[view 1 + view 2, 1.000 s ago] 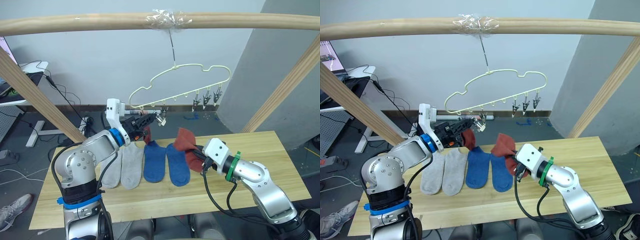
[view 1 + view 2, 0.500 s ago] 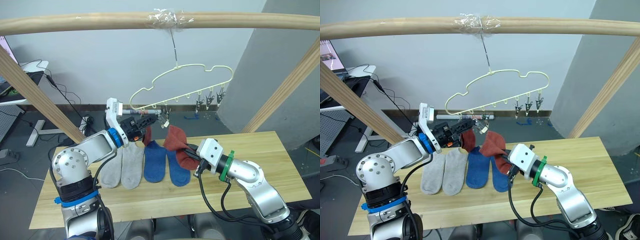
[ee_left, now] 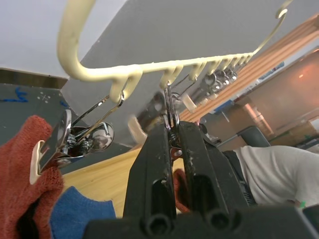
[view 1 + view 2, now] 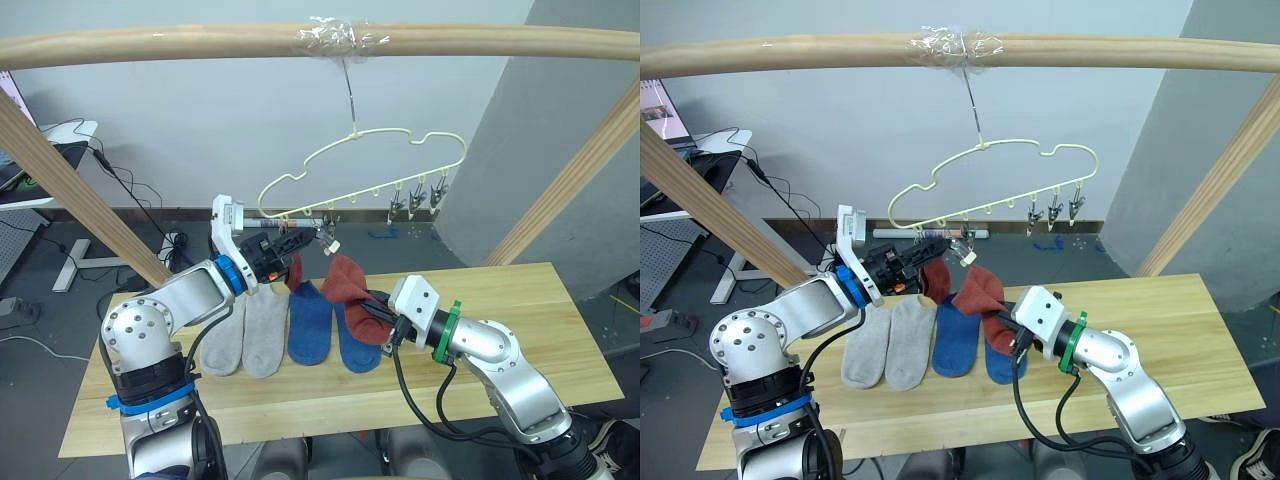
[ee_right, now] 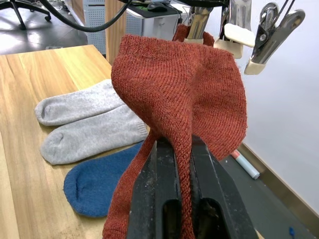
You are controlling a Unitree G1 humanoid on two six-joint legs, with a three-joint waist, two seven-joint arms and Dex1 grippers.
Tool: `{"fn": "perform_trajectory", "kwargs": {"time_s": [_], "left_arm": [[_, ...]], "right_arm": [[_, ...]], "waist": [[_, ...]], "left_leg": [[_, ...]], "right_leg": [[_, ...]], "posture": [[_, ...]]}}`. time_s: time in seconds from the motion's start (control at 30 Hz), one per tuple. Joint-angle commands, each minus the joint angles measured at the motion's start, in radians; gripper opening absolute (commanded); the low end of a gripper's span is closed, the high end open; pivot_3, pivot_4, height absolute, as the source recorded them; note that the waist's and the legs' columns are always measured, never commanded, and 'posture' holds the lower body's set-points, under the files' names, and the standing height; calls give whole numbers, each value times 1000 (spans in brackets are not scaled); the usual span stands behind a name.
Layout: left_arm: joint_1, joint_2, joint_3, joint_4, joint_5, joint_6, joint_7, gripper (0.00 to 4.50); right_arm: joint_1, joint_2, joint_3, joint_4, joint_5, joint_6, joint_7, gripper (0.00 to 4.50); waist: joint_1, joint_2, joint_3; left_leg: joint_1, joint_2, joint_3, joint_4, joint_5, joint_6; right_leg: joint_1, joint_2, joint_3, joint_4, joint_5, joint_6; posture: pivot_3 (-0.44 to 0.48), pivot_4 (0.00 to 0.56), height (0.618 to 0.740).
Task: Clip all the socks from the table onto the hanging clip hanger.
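One rust sock (image 4: 352,290) pinched in my right tool (image 4: 383,322) must rise into the clip (image 3: 169,107) my left tool (image 4: 297,240) squeezes.

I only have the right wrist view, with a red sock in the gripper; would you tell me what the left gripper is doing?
Observer: The left gripper is closed on one clip of the clip hanger.
Operator: Thank you. Is the other red sock hung already?
Observer: Yes, the other red sock hangs from the neighbouring clip.
Operator: Are any clips free further along?
Observer: Three bare clips hang near the hanger's right end.
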Motion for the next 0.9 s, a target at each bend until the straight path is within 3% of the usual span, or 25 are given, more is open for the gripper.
{"fn": "perform_trajectory", "kwargs": {"time_s": [0.03,0.8,0.9], "left_arm": [[2,20,-22,-3,-31,-15,-6,0],[40,97,-108,-38,-77,-88,-62,0],[47,101,-108,-37,-93,-106,-65,842]], "right_arm": [[-18,9,-2,-21,12,-19,2,26],[-104,36,21,28,-18,-27,-10,26],[-105,35,20,27,-19,-24,-9,0]], "waist": [[0,0,0],[1,0,0],[1,0,0]], "left_leg": [[0,0,0,0,0,0],[-1,0,0,-1,0,0],[-1,0,0,-1,0,0]], "right_leg": [[0,0,0,0,0,0],[-1,0,0,-1,0,0],[-1,0,0,-1,0,0]], "posture": [[-71,200,740],[-68,196,740],[-70,197,740]]}}
